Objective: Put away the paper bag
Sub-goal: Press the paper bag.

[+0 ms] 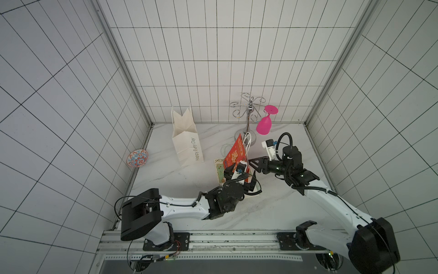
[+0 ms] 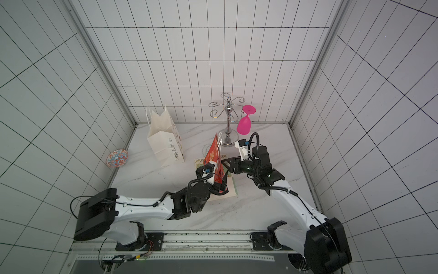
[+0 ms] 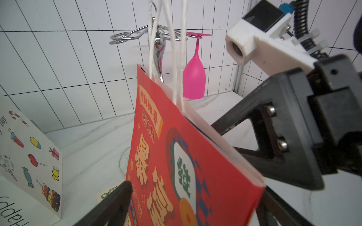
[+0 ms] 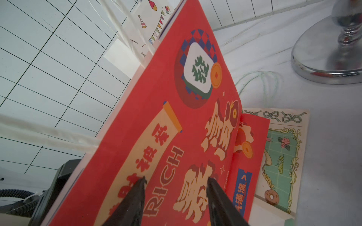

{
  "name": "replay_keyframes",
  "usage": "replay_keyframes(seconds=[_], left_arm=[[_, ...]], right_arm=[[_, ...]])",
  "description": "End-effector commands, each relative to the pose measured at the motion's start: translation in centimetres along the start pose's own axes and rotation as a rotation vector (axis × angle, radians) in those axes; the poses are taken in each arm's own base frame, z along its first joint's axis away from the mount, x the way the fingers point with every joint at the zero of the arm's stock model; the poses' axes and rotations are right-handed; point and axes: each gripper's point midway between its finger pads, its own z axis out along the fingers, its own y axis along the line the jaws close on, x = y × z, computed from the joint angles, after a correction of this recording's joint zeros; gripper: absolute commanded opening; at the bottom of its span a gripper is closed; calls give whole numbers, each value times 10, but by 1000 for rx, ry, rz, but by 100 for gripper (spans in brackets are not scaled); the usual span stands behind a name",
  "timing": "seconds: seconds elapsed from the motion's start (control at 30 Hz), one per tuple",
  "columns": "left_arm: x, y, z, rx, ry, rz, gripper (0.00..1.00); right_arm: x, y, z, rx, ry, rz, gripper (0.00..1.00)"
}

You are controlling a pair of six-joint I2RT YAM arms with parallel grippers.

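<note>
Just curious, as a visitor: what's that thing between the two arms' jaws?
The red paper bag, folded flat, is between them; the left wrist view shows it best.

White tiled walls (image 1: 213, 59) with dark grout lines close in on three sides, filling the upper and side parts of both top views, joined by aluminium corner posts (image 1: 123, 64), above an evenly lit, white marble-veined tabletop (image 1: 170, 180) with a metal rail (image 1: 237, 242) along the bottom edge.

Three bags: white bag (image 1: 187, 140), red bag (image 1: 234, 155), apparently also a flat green bag (image 4: 282, 156). One bowl (image 1: 137, 158), one rack (image 1: 248, 113), one glass (image 1: 264, 124).
</note>
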Motion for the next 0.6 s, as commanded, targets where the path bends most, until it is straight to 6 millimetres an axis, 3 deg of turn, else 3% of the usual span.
replay_keyframes(seconds=[0.0, 0.23, 0.4, 0.47, 0.57], left_arm=[[-12, 12, 2, -84, -58, -50, 94], [-12, 20, 3, -139, -85, -46, 39], [-23, 29, -4, -152, -112, -27, 6], [-29, 32, -9, -147, -126, -15, 0], [-46, 35, -18, -90, -148, 26, 0]], right_arm=[[9, 1, 5, -20, 11, 2, 51], [1, 0, 2, 23, -20, -12, 51], [-17, -1, -21, 106, -75, -59, 53], [-28, -2, -38, 154, -110, -80, 57], [-42, -6, -70, 253, -169, -134, 66]])
